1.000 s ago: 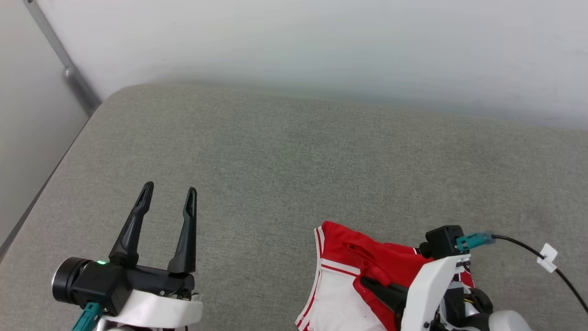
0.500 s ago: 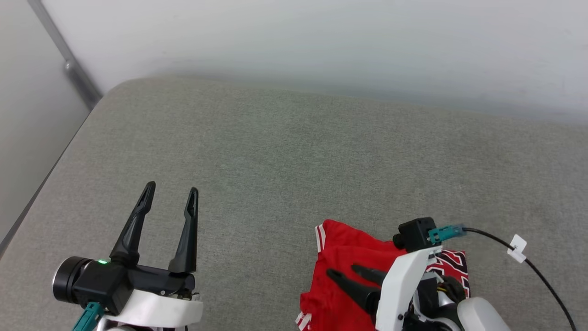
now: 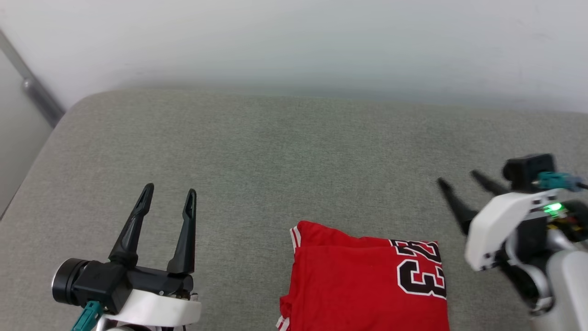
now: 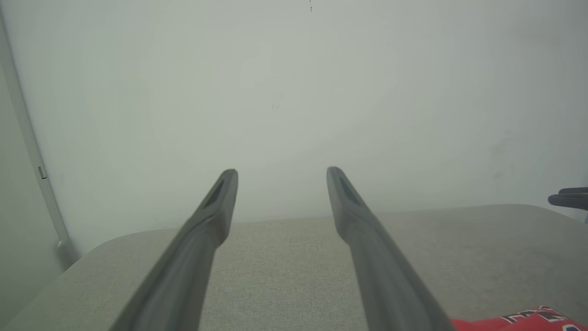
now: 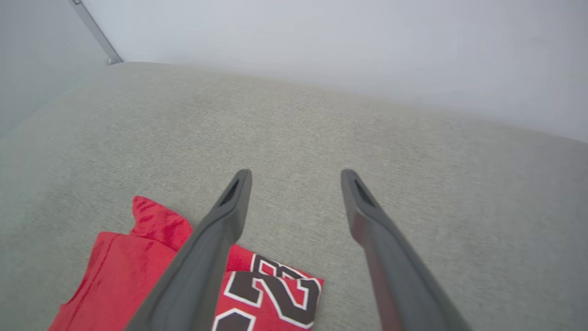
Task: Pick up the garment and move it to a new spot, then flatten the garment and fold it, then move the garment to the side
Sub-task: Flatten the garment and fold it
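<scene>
Clerk: Item one, far left?
Checker: Left jaws. Two long dark fingers, spread apart, nothing between them, held above the grey padded surface. Black wrist body behind them, teal connector at its base.
Clerk: Item two?
Checker: Garment. Red, folded to a rough rectangle, black-and-white "23" on its right side, red-white stripe trim at its upper left corner. Lies flat on the padded surface between the two pairs of jaws, nearer the right pair, touching neither. Left wrist view: a red corner just right of the right-hand finger's base. Right wrist view: the garment lies below and left of the jaws, partly behind the left-hand finger.
Clerk: Item three?
Checker: Right jaws. Fingers parted, released, empty, above and to the right of the garment's upper right corner. Green light on the wrist.
Clerk: Backdrop?
Checker: White wall, beyond both pairs of fingertips.
</scene>
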Available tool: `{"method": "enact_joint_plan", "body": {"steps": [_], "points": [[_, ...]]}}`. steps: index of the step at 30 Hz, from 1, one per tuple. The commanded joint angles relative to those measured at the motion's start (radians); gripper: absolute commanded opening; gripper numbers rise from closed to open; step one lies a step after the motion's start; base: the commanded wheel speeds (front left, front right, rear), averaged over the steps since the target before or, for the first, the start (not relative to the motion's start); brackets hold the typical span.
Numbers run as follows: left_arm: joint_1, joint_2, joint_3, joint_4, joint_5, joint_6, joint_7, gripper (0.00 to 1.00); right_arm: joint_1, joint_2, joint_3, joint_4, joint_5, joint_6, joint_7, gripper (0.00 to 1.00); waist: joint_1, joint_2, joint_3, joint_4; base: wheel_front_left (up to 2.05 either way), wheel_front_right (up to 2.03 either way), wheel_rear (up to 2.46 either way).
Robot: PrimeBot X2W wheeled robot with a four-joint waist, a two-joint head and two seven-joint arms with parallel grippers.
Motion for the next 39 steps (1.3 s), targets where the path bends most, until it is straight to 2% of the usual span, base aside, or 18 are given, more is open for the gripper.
{"method": "enact_joint_plan", "body": {"steps": [1, 6, 10, 16, 21, 29, 39], "points": [[-0.007, -0.003, 0.005, 0.010, 0.005, -0.001, -0.002, 1.00, -0.017, -0.046, -0.018, -0.022, -0.048, 0.000, -0.042, 1.00, 0.0000, 0.0000, 0.007, -0.016, 0.00, 0.00, 0.00], [-0.017, -0.011, 0.005, 0.025, 0.009, -0.001, -0.002, 1.00, 0.025, -0.123, -0.097, -0.083, -0.107, 0.000, -0.197, 1.00, 0.0000, 0.0000, 0.023, -0.033, 0.00, 0.00, 0.00], [-0.019, -0.011, -0.002, 0.032, 0.005, -0.001, -0.002, 1.00, 0.082, -0.143, -0.155, -0.132, -0.115, -0.001, -0.324, 1.00, 0.0000, 0.0000, 0.036, -0.040, 0.00, 0.00, 0.00], [-0.021, -0.008, -0.012, 0.049, -0.013, -0.001, -0.002, 1.00, 0.199, -0.069, -0.226, -0.228, -0.137, -0.001, -0.503, 1.00, 0.0000, 0.0000, 0.041, -0.042, 0.00, 0.00, 0.00], [-0.017, -0.007, -0.030, 0.052, -0.023, -0.001, -0.002, 1.00, 0.289, 0.021, -0.266, -0.247, -0.150, 0.000, -0.610, 1.00, 0.0000, 0.0000, 0.038, -0.037, 0.00, 0.00, 0.00], [-0.010, -0.007, -0.043, 0.050, -0.027, -0.001, -0.002, 1.00, 0.356, 0.083, -0.251, -0.223, -0.166, 0.000, -0.679, 1.00, 0.0000, 0.0000, 0.030, -0.037, 0.00, 0.00, 0.00], [0.000, -0.004, -0.047, 0.055, -0.045, -0.001, -0.002, 1.00, 0.344, 0.092, -0.250, -0.212, -0.170, 0.000, -0.678, 1.00, 0.0000, 0.0000, 0.024, -0.041, 0.00, 0.00, 0.00]]}}
